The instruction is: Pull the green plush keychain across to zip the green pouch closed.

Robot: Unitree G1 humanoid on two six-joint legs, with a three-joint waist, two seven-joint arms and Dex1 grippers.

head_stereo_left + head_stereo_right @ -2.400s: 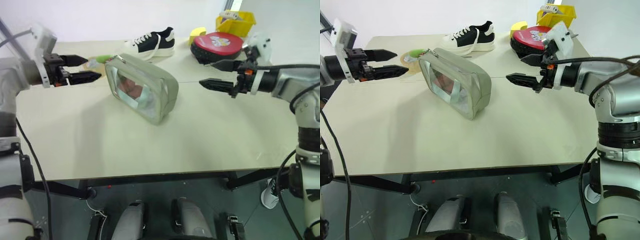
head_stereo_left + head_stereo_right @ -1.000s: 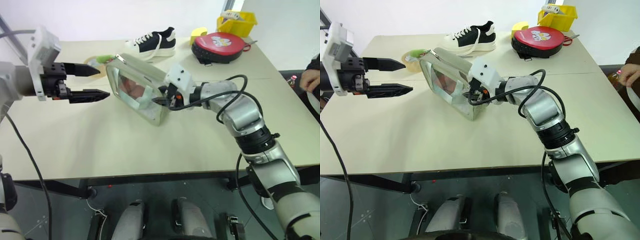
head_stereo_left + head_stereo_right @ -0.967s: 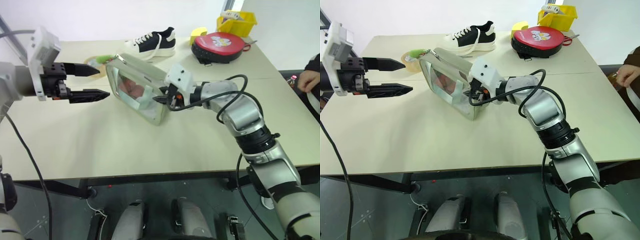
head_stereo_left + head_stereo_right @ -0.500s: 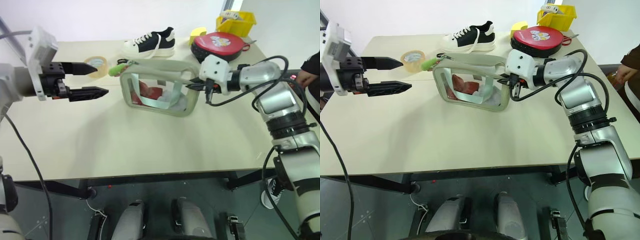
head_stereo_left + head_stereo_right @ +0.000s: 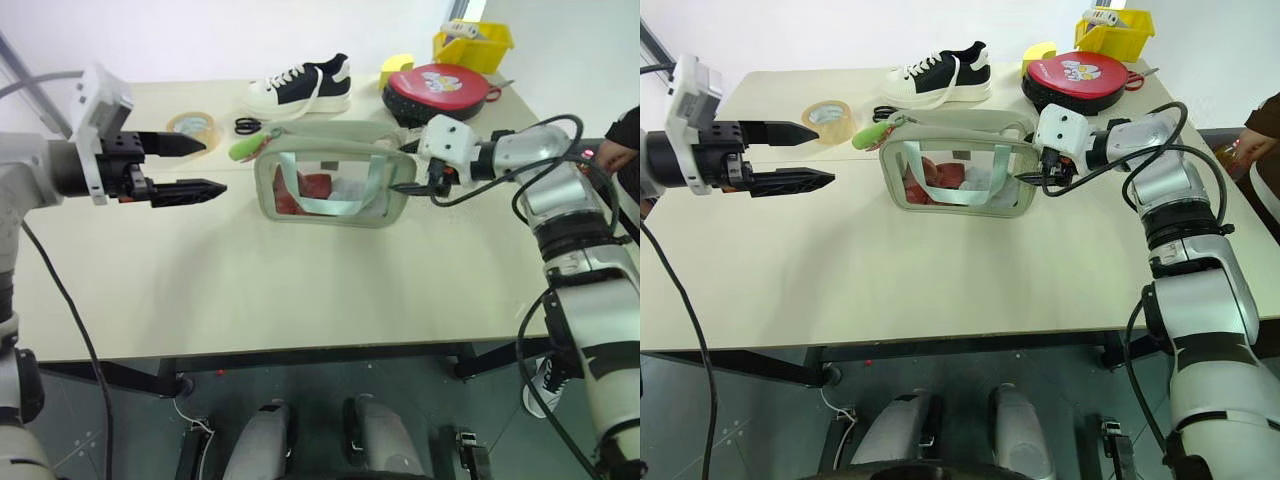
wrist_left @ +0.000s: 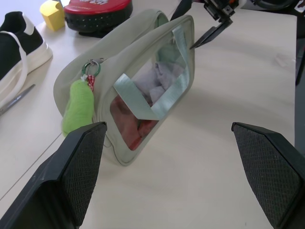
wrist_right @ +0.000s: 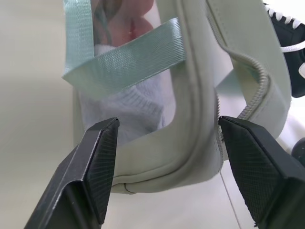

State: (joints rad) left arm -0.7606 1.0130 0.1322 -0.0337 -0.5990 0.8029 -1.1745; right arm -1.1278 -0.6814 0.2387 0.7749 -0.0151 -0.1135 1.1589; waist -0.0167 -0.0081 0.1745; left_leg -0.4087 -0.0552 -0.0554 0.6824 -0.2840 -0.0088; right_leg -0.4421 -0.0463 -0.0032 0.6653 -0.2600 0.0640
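The green pouch point(image 5: 335, 190) stands upright mid-table, its clear window and light strap facing me. The green plush keychain point(image 5: 245, 148) hangs on a small ring at the pouch's left top corner, also seen in the left wrist view as the keychain point(image 6: 76, 107). My left gripper point(image 5: 213, 166) hovers open to the left of the keychain, apart from it. My right gripper point(image 5: 1025, 180) is open at the pouch's right end. In the right wrist view that end of the pouch point(image 7: 190, 86), with its zipper teeth, lies between the spread fingers point(image 7: 95, 167).
Behind the pouch lie a tape roll point(image 5: 192, 125), black scissors point(image 5: 250, 125) and a black-and-white sneaker point(image 5: 300, 85). A red round pad point(image 5: 440, 85), a yellow block point(image 5: 395, 68) and a yellow bin point(image 5: 470, 40) sit at the back right. A person's hand point(image 5: 610, 155) is at the right edge.
My right gripper, shut on the pouch's end, swung it to the right so the window faces me, then opened. The left gripper stayed open in place.
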